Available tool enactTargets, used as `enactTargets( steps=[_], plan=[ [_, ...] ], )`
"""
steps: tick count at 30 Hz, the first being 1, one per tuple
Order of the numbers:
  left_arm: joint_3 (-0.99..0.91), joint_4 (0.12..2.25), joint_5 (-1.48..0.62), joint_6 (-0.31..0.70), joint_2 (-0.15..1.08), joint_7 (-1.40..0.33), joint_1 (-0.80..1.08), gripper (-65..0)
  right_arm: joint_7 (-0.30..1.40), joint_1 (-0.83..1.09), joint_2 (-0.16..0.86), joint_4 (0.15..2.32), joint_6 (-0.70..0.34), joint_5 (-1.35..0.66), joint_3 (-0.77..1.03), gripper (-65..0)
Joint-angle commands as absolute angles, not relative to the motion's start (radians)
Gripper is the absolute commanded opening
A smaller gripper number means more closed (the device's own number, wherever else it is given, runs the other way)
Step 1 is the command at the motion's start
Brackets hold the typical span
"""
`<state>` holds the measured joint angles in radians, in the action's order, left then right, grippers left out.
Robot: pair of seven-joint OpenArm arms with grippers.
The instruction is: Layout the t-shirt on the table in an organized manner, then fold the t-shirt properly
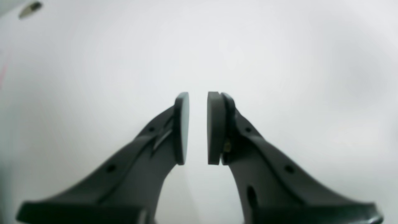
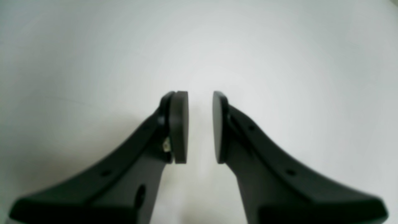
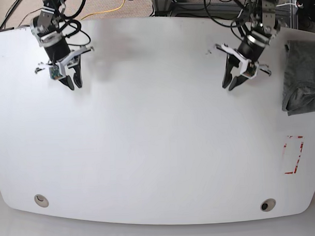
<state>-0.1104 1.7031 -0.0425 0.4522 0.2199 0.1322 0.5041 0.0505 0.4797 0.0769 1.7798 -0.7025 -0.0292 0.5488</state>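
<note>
The grey t-shirt (image 3: 302,76) lies bunched at the far right edge of the white table (image 3: 158,149), partly cut off by the frame. My left gripper (image 3: 230,86) hangs over the table left of the t-shirt, apart from it. Up close, the left gripper (image 1: 198,127) has its pads a narrow gap apart with nothing between them. My right gripper (image 3: 73,83) hovers over the far left of the table, far from the cloth. In its own view the right gripper (image 2: 200,127) is also slightly open and holds nothing.
A red tape rectangle (image 3: 294,154) marks the table near its right front. Two round grommet holes (image 3: 41,200) (image 3: 267,205) sit near the front edge; a grommet hole (image 1: 30,9) also shows in the left wrist view. Cables (image 3: 215,4) hang behind the back edge.
</note>
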Motion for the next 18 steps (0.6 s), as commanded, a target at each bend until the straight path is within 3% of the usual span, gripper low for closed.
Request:
enactTargets(
  steps=[1, 9, 18],
  plan=[
    [-0.145, 1.788, -0.056, 0.453, 0.223, 0.168, 0.621, -56.0, 0.010, 0.572, 0.093, 1.824, -0.698, -0.117, 0.559, -51.8],
    [-0.236, 1.926, -0.059, 0.453, 0.177, 0.168, 0.947, -56.0, 0.008, 0.826, 0.093, 1.865, -0.698, -0.240, 0.562, -52.0],
    [-0.286, 1.936, -0.056, 0.453, 0.124, 0.168, 1.214, -56.0, 0.008, 1.099, 0.076, 1.903, -0.698, -0.348, 0.545, -52.0]
  ],
)
